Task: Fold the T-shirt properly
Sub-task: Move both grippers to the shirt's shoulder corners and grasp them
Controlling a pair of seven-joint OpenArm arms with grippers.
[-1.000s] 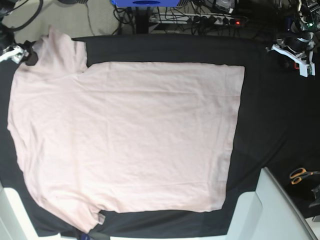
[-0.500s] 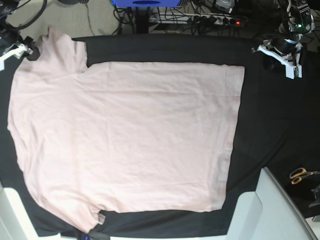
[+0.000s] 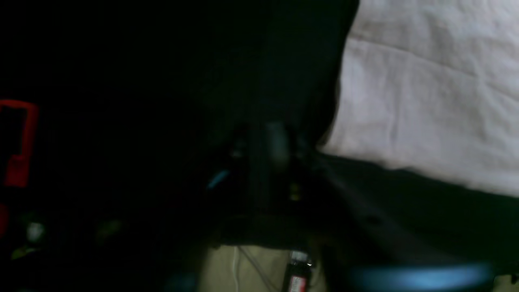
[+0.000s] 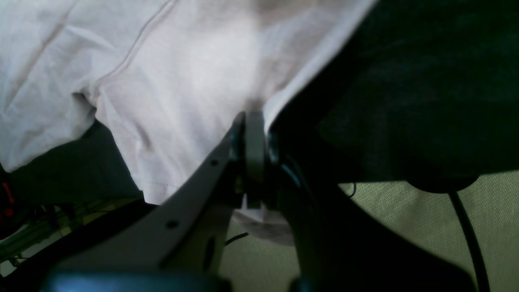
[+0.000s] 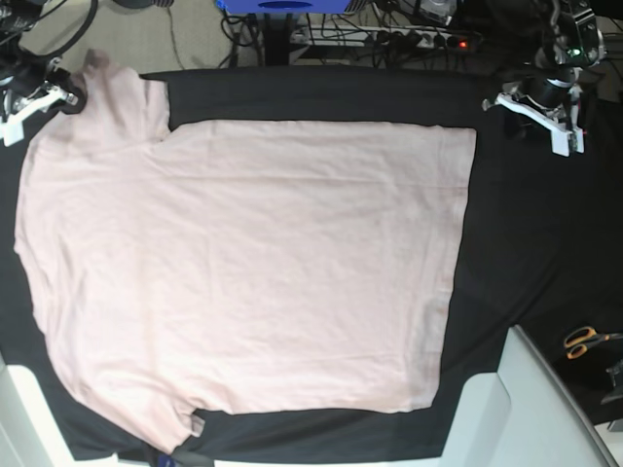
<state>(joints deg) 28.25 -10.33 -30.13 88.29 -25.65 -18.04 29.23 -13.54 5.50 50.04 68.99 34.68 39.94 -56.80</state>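
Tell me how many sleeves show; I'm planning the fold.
2: one sleeve at the base view's top left, the other sleeve at its bottom left.

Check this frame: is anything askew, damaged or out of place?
Nothing stands out. The T-shirt lies flat and whole on the black cloth; the right gripper pinches a sleeve edge. Scissors lie apart.

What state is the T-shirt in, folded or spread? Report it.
Spread. The T-shirt lies flat in one layer on the black cloth, sleeves out, no fold made yet.

T-shirt (image 5: pixel 243 263) on table cloth (image 5: pixel 526 224) (scissors (image 5: pixel 584 341) beside)
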